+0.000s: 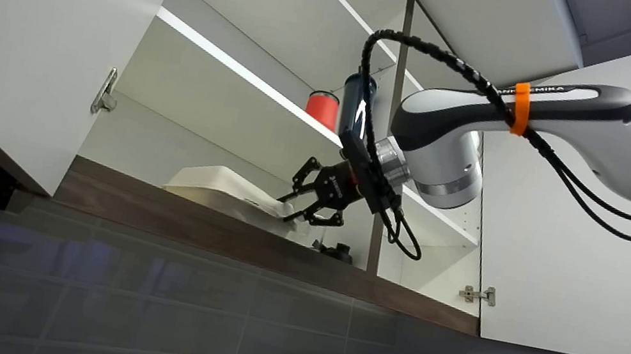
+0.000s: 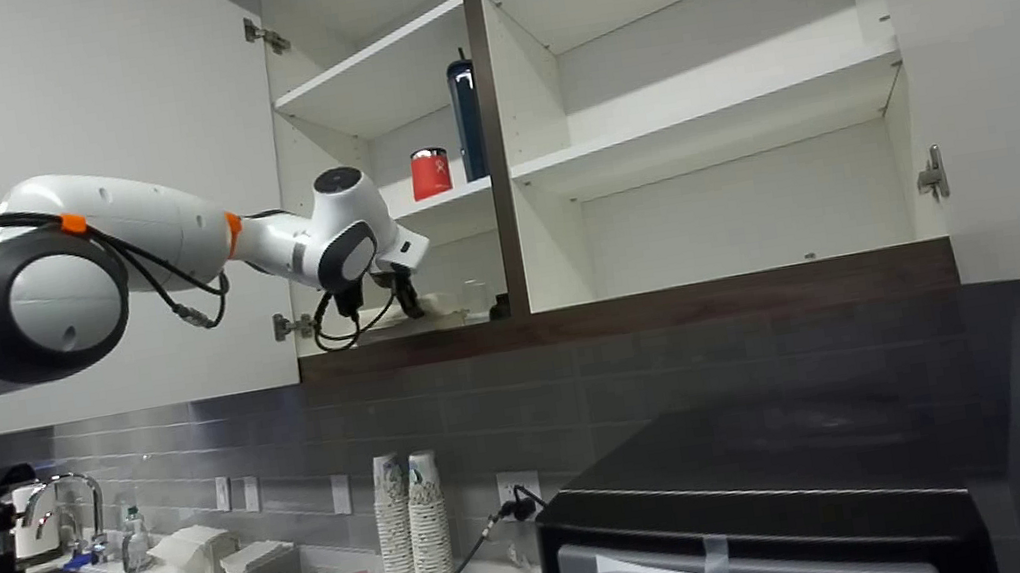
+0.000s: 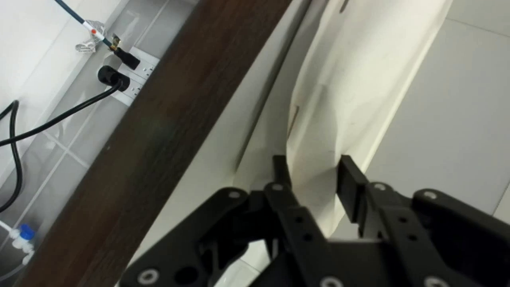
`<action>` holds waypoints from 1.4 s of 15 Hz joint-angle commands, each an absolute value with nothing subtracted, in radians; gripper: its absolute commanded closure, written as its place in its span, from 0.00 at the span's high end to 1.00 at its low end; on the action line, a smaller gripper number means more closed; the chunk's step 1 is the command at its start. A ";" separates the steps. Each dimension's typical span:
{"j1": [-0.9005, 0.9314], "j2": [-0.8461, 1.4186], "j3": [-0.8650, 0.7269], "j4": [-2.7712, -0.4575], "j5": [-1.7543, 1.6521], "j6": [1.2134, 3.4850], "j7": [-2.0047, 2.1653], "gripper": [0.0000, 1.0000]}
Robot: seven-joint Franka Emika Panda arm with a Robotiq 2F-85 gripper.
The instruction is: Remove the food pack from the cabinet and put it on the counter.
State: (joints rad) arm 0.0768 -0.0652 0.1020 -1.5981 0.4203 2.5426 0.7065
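Note:
The food pack [image 1: 216, 185] is a white clamshell box lying on the bottom of the cabinet [image 1: 156, 196], just behind its brown front edge. In an exterior view it is mostly hidden behind the arm and cables, with a pale part [image 2: 443, 309] showing. My gripper [image 1: 285, 209] reaches in at the pack's near end. In the wrist view my gripper [image 3: 310, 169] has one finger on each side of the pack's edge [image 3: 314, 131]. Both fingers seem to touch it, and the wall is creased at the right fingertip. The pack's far end is out of the wrist view.
A red cup [image 1: 322, 109] and a dark blue bottle [image 1: 356, 106] stand on the shelf above the gripper. Small black items [image 1: 336, 252] lie right of the pack. Open cabinet doors [image 1: 43, 25] flank the opening. Below are paper cup stacks [image 2: 415, 543] and a black appliance [image 2: 750, 473].

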 commanded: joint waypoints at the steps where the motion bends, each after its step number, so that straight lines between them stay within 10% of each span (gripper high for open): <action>1: 0.086 -0.057 0.092 -1.580 0.541 2.531 0.710 0.07; 21: 0.076 -0.337 0.071 -1.860 0.878 2.500 0.470 0.06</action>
